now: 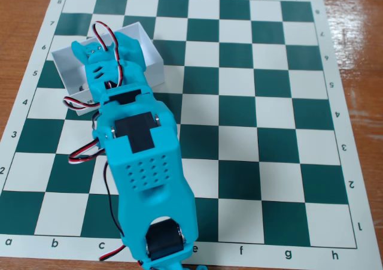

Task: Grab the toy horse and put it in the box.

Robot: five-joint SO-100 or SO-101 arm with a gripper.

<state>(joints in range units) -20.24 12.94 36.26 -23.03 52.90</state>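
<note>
The white low-walled box point(154, 59) sat tilted on the board's upper left, open side up; the horse was hidden
</note>
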